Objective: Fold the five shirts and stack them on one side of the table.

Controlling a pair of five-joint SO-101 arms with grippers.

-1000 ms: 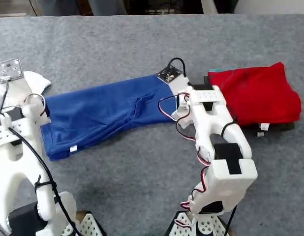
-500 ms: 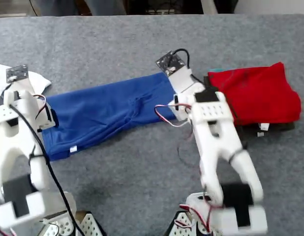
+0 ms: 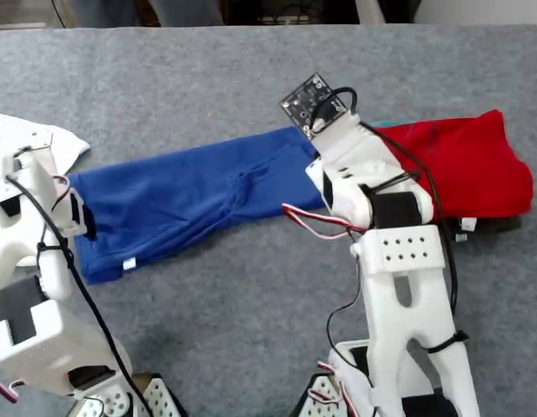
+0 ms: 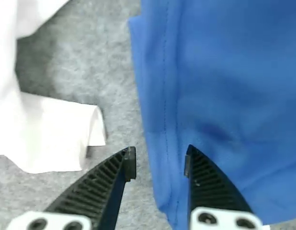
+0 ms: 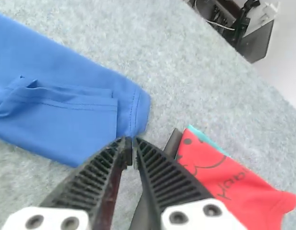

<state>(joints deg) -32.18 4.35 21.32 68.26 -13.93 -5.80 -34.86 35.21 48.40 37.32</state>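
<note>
Your blue shirt (image 3: pixel 190 200) lies folded in long strip across table (image 3: pixel 251 321) middle. Red shirt (image 3: pixel 464 169) tops stack (image 3: pixel 499 224) just beside its right end; white shirt (image 3: pixel 25 143) crumpled at left end. Your left gripper (image 4: pixel 160 161) is part open over blue shirt's left hem. Your right gripper (image 5: pixel 129 144) closed, jaws together, above blue shirt's right end.

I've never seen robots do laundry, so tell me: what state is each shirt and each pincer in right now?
Blue shirt, folded into a long strip, lying flat.
Red shirt, folded.
White shirt, loose, not folded.
Left pincer, open over the blue shirt's edge.
Right pincer, shut, empty.
</note>
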